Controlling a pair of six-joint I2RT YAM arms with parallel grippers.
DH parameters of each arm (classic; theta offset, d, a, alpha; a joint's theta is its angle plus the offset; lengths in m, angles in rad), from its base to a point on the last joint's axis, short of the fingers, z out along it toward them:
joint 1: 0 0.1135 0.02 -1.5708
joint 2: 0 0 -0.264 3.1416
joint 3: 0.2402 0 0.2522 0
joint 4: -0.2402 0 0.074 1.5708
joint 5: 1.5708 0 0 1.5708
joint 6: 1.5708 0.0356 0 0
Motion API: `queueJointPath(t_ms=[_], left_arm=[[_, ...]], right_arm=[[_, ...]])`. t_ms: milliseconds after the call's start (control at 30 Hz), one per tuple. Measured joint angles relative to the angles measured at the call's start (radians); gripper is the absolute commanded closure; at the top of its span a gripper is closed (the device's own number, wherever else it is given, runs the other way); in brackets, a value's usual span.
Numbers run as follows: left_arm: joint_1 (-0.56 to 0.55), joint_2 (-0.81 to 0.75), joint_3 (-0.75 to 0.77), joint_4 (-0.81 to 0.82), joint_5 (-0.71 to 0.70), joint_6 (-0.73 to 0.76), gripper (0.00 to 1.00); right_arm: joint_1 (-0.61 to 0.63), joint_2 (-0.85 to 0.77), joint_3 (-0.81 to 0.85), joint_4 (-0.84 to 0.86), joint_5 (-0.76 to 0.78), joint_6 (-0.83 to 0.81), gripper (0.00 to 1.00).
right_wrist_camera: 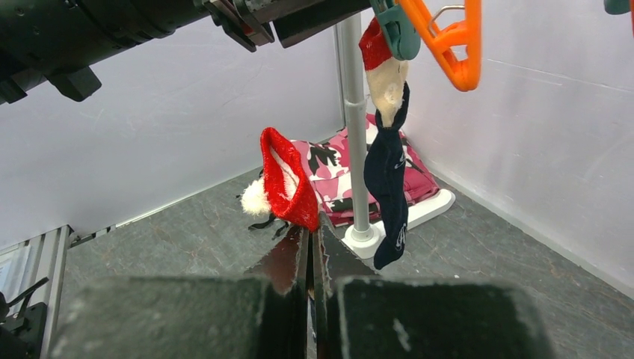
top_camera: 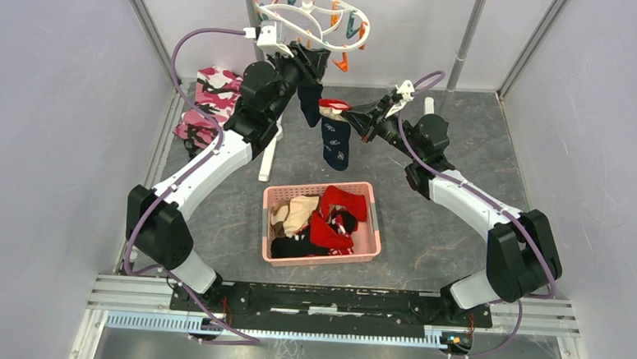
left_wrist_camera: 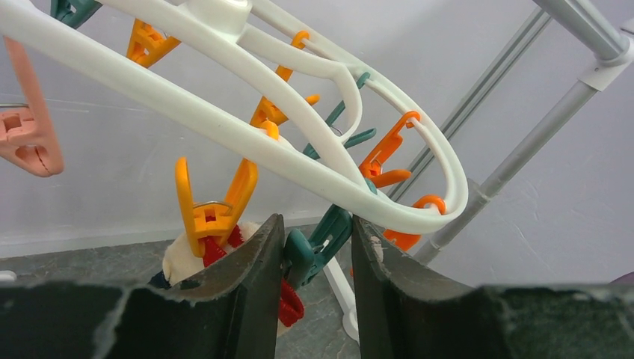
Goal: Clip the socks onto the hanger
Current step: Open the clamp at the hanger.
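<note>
1. The clipping step is being worked on: one sock is being presented while a clip on the hanger (left_wrist_camera: 224, 121) is being addressed.
2. The left gripper (left_wrist_camera: 315, 224) is being held up under the hanger's white ring, with its jaws standing part-way apart on either side of a teal clip (left_wrist_camera: 303, 258). The clip seems to be touched on both sides, but whether it is being squeezed cannot be told.
3. A hanging sock (right_wrist_camera: 389, 176), navy with a cream and red top, is being gripped by a yellow-orange clip near the teal one. It is dangling beside the rack pole (right_wrist_camera: 357, 149), with an orange clip (left_wrist_camera: 213, 213) just next to it.
4. The right gripper (right_wrist_camera: 312, 228) is being held with its fingers pressed together, and a second sock (right_wrist_camera: 288, 183) is being pinched at its red cuff. In the overhead view this sock is being carried in the air just right of the hanging one and lower than the hanger.
5. The remaining socks (top_camera: 329, 221) are lying in the pink basket (top_camera: 266, 226) between the arms, so the task is judged to be far from finished.
6. For the next move, a clip's handles are probably needing to be pressed until its mouth gapes. The red cuff would then be lifted into that mouth, and the clip let go before the cuff is released. If the occupied yellow-orange clip is the one being opened, the hanging sock is being put at risk of dropping.
</note>
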Motion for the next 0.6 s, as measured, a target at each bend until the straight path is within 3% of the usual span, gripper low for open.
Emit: queueJointPath(t_ms=[100,167,433,533,600], left_arm=[[0.0,-0.001,0.0,0.0,0.006,0.0,0.82],[0.0,-0.004,0.0,-0.001,0.009,-0.001,0.82],[0.0,-0.041,-0.001,-0.004,0.024,-0.002,0.56],[0.0,-0.053,-0.001,-0.004,0.023,-0.002,0.57],[0.0,-0.056,-0.001,-0.004,0.023,-0.002,0.65]], right_arm=[[-0.001,0.0,0.0,-0.001,0.01,0.0,1.0],[-0.001,0.0,0.001,-0.003,0.019,-0.001,1.0],[-0.001,0.008,0.026,-0.016,0.056,-0.01,1.0],[-0.001,0.014,0.026,-0.016,0.058,-0.01,1.0],[-0.001,0.018,0.026,-0.018,0.059,-0.011,1.0]])
